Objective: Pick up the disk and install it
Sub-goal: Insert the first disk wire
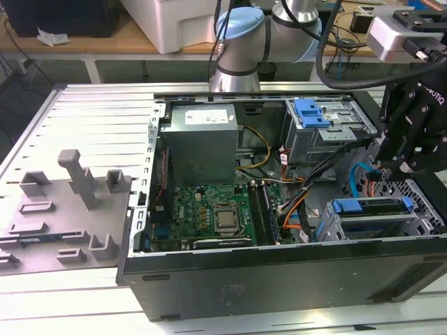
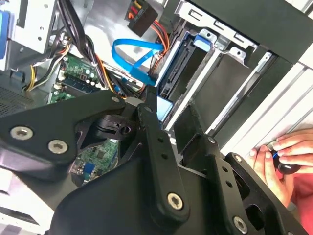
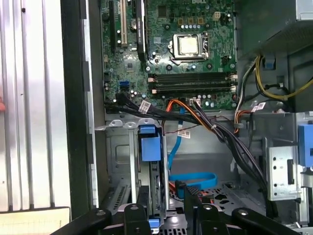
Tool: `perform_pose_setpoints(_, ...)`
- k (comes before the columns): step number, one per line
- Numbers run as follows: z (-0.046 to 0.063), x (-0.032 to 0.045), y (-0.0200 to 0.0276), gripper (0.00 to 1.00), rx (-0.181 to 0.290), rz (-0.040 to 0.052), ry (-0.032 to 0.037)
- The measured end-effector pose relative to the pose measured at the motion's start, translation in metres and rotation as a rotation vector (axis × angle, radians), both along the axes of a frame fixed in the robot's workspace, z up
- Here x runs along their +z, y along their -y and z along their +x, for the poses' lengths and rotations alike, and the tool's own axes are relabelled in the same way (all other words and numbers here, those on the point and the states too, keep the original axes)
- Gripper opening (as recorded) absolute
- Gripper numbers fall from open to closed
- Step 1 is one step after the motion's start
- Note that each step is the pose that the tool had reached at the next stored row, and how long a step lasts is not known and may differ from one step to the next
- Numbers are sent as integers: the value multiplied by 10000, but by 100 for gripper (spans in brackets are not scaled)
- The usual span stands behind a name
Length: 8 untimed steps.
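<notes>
Exterior view: the gripper (image 1: pixel 407 169) hangs close by the seated disk (image 1: pixel 370 209).

A wide metal table (image 1: pixel 84 118) of pale ribbed slats spreads across the exterior view. On it, toward the exterior view's left, lies a grey plastic rack (image 1: pixel 70 202) of upright pegs and shallow slots. Behind the table a wooden bench (image 1: pixel 126 43) on white legs (image 1: pixel 91 70) runs along the back. It carries a black box (image 1: pixel 63 14), a crumpled scrap of white paper (image 1: pixel 52 36), a large white case (image 1: pixel 174 24) and a tangle of wires (image 1: pixel 342 28). The space under the bench is dark. The light is bright and even, laying a soft sheen along the slats.
</notes>
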State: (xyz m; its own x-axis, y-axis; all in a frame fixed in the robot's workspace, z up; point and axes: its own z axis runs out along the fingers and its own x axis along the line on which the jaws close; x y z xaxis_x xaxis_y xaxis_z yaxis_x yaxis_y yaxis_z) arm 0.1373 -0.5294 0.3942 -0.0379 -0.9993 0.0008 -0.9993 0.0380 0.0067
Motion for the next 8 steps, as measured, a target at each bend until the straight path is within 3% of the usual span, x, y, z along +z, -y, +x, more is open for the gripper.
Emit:
perform_pose_setpoints(5,18,-10,-79,42,-19,-594,0)
perform_pose_setpoints(8,29,-13,-141,42,-25,-880,0)
